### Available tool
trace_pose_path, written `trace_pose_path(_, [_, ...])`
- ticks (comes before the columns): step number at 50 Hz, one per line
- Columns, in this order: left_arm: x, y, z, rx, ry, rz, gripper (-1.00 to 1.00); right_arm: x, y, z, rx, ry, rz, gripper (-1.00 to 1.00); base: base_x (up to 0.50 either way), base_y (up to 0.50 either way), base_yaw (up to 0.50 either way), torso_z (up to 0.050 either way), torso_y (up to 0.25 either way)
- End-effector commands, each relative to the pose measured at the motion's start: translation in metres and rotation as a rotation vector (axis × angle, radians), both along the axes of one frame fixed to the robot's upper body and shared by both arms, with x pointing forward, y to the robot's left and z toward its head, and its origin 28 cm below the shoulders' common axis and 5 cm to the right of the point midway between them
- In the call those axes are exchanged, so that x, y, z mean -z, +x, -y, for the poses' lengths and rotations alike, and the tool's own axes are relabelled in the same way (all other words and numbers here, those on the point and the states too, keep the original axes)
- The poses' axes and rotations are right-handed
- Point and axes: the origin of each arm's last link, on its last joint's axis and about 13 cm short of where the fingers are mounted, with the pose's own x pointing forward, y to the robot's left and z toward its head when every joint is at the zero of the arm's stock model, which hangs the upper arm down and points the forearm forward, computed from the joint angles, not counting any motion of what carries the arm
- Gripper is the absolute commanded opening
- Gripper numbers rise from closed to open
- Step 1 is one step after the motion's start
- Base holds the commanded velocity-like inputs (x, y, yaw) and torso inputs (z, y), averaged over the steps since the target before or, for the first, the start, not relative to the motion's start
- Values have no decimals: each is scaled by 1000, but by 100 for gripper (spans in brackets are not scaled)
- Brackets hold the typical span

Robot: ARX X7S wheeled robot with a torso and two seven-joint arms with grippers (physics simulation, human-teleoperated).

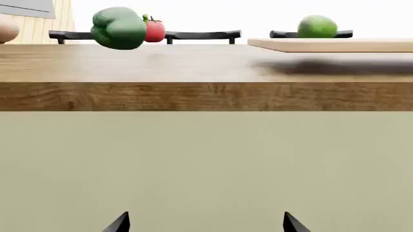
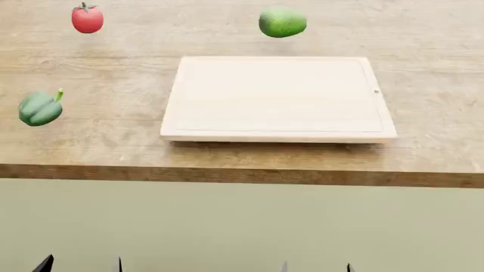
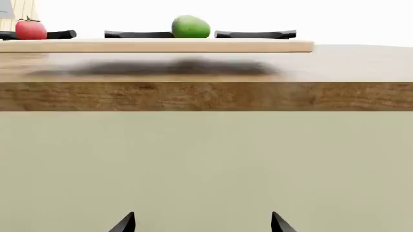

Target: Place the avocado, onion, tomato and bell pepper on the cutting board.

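From my head camera the cutting board (image 2: 276, 97) lies flat on the wooden table (image 2: 438, 45) with nothing on it. The avocado (image 2: 282, 22) sits just beyond its far edge, the tomato (image 2: 88, 18) well off to the far left, and the bell pepper (image 2: 41, 108) left of the board nearer the table's front edge. The onion (image 1: 7, 29) shows only at the edge of my left wrist view. Both grippers — left (image 2: 79, 264) and right (image 2: 316, 267) — hang below the table front, jaws spread, holding nothing.
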Motion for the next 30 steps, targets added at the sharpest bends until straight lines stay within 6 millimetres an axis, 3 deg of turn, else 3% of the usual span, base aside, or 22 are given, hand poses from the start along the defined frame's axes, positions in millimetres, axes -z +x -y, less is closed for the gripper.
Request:
trace_pose_path(1, [-1,-1,0,0,4,0,100,-1,-1,0,0,0,0,100,0,0,0,0,0])
trace_pose_path(27, [1,0,-1,9,32,-20,100,2,2,-3,-12,33,-18,100,0,0,0,0,0])
trace_pose_path(30, [1,0,-2,17,15,-33,100,3,2,-3,-15,28,-17,100,0,0,0,50,0])
